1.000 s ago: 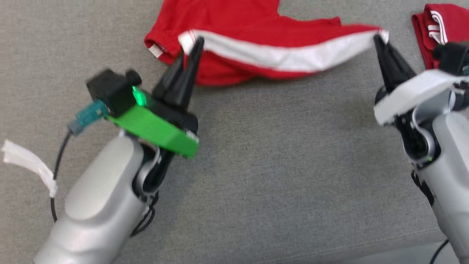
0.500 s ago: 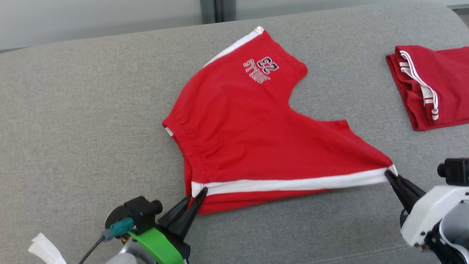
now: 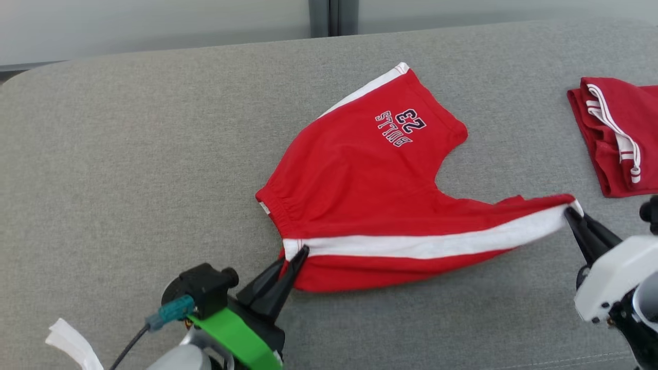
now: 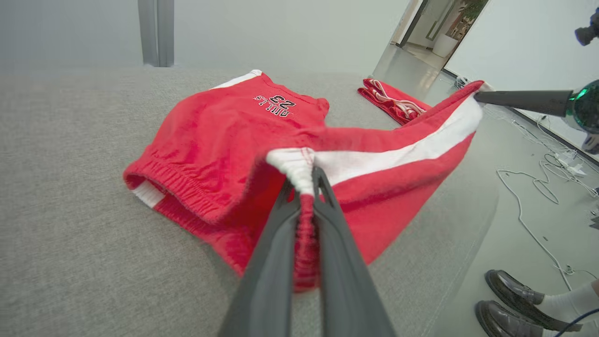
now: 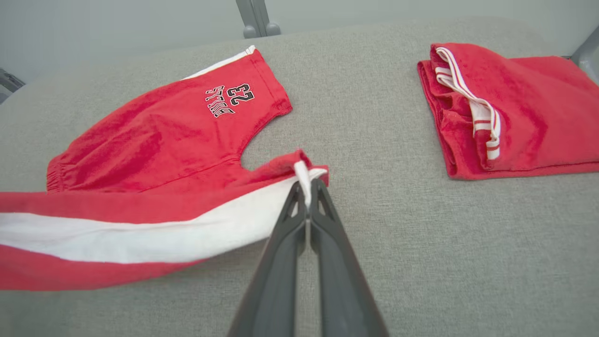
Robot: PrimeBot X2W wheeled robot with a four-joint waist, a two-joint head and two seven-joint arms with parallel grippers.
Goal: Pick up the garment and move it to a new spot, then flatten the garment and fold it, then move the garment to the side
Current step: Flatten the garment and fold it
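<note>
Red shorts [image 3: 370,190] with a white side stripe [image 3: 426,244] lie spread near the middle of a grey upholstered surface [image 3: 128,169], their near edge drawn taut between the robot's two grippers. The left gripper [image 3: 302,253], at the lower left of the head view, has its dark fingers pressed together on the gathered waistband end of the stripe; the left wrist view shows white and red cloth bunched between the two fingers. The right gripper [image 3: 569,211], at the right edge, is pinched on the hem end of the same stripe, with only a thin fold of white cloth between its tips. The striped edge stands raised off the surface between the two grips, while the far leg, printed with the number 23 and lettering beside it, rests flat on the fabric, pointing away from the robot. A second red garment [image 3: 617,139] with white stripes lies folded on the same surface, well apart to the right of the shorts. In the left wrist view, beyond the surface's edge, a pair of dark shoes [image 4: 510,299] with white socks stands on a pale floor, near loose white cables [image 4: 529,187]
</note>
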